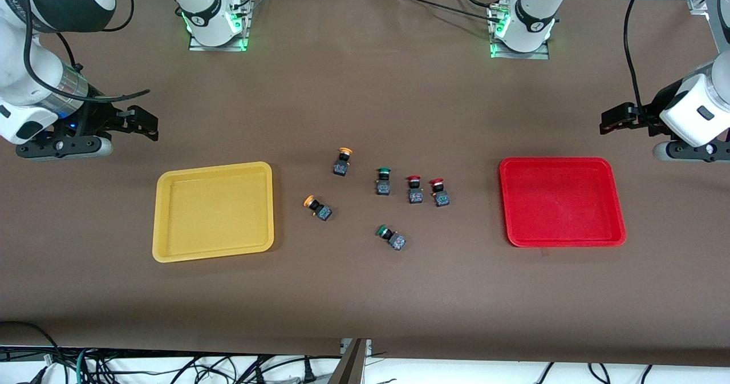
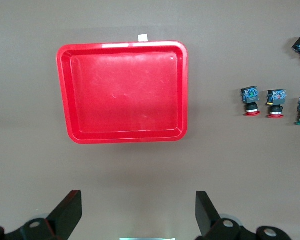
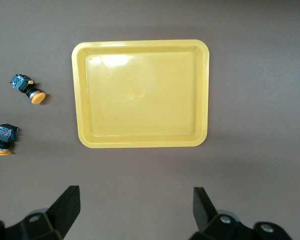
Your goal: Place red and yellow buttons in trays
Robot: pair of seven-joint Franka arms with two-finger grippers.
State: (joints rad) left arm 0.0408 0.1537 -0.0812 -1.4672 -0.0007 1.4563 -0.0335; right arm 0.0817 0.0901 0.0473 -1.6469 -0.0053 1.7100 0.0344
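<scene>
Red buttons (image 1: 426, 190) sat side by side mid-surface, toward the red tray (image 1: 562, 201); yellow buttons (image 1: 331, 184) lay toward the yellow tray (image 1: 214, 211), both tipped over, their long axes flat on the surface. Both trays held nothing. Your left pincer (image 2: 139, 212) hung wide open, holding nothing, by the red tray, so nearer the reds. Right pincer (image 3: 132, 210), equally open and holding nothing, was by the yellow tray. Two green buttons (image 1: 388, 207) sat between; skip them.

The red tray (image 2: 123, 50) and yellow tray (image 3: 140, 46) looked like glossy, smooth plastic. The brown table (image 1: 365, 87) covering was matt.
</scene>
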